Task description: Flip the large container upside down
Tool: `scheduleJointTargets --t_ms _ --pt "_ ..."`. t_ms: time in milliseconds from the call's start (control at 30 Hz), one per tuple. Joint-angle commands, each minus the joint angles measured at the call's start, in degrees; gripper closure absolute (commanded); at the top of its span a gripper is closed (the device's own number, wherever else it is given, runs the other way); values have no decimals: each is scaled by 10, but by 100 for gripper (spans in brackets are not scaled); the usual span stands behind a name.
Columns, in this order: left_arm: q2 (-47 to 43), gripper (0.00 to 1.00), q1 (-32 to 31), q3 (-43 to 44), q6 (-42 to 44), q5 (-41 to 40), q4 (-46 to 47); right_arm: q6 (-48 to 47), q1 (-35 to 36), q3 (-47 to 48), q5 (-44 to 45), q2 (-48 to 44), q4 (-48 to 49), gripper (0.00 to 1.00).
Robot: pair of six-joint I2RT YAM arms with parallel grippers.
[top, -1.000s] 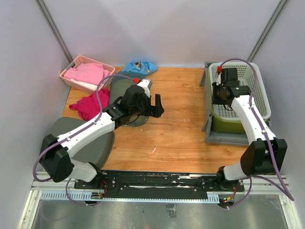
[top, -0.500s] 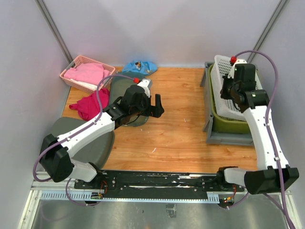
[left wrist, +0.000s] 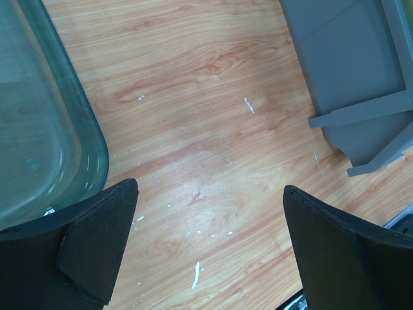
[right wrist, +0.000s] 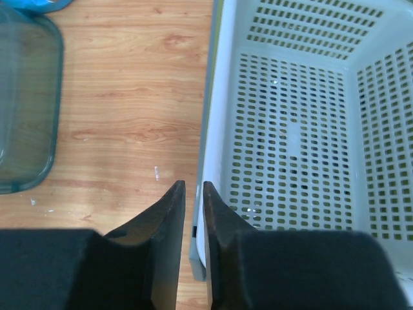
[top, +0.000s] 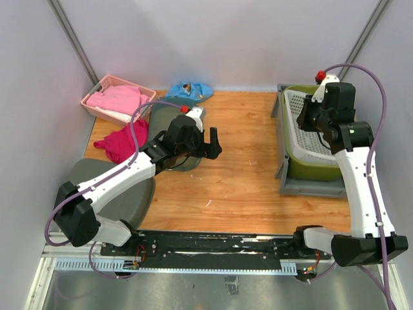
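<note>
The right end effector (right wrist: 193, 185) is empty above the left rim of the white plastic mesh basket (right wrist: 297, 129). Its fingers (right wrist: 169, 219) stand almost together, and the rim lies below them. The basket sits inside the olive-green plastic bin (top: 316, 171). This bin sits inside the light grey rectangular hard-plastic crate (top: 308, 187), which stands upright, open side up, below this end effector and to its right. The left end effector (left wrist: 210, 194) is released, with fingers wide apart, above the wooden table (left wrist: 193, 97). The crate is well apart from it, ahead and to its right in the wrist view. A translucent grey-green plastic tray (left wrist: 39, 129) lies just beside its left finger.
</note>
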Motion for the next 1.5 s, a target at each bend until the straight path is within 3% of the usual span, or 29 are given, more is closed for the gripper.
scheduleJointTargets --t_ms 0,33,100,300,367,467,600,800,1000,1200,1367,1467 --pt "-4 1 -3 14 -7 3 9 -10 0 13 43 24 -37 62" --pt "-4 1 -3 14 -7 5 8 -11 0 11 46 35 -42 48" --pt "-4 1 -3 12 -8 6 9 -15 0 15 45 58 -55 36" --pt "-7 1 -3 6 -9 8 9 -15 4 16 85 116 -62 32" --pt "-9 1 -3 3 -10 8 10 -15 4 17 88 134 -60 37" --pt "-13 1 -3 -2 -10 6 9 -11 4 24 54 158 -61 53" --pt "-19 1 -3 -5 -9 0 5 -3 4 48 65 154 -82 97" --pt "-24 1 -3 0 -10 -5 3 3 5 92 77 62 -83 99" --pt "-33 1 0 33 -23 -47 -22 38 11 144 -78 -7 -38 99" --pt "-96 1 65 1 -110 -12 -2 153 52 79 -232 -27 118 99" --pt "-178 1 93 -43 -167 -51 8 333 87 -82 -277 -44 360 99" --pt "-209 1 93 -53 -181 -73 5 418 107 -142 -265 -27 453 99"
